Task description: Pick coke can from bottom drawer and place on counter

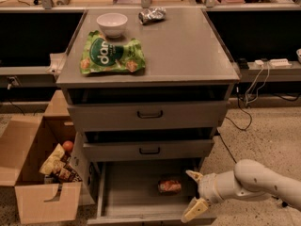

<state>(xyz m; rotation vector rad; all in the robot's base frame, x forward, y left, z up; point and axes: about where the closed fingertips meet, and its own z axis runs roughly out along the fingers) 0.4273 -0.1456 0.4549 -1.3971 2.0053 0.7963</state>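
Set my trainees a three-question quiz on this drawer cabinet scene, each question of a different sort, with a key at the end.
1. True or false: the coke can lies inside the bottom drawer.
2. Where is the pincer? A. Over the white bowl. B. At the open drawer's right end, beside the can. C. Inside the cardboard box.
3. Fill in: the pincer's fingers are ___.
Key: 1 true; 2 B; 3 open.

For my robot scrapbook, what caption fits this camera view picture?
Robot's open gripper hovers beside the coke can lying in the open bottom drawer.
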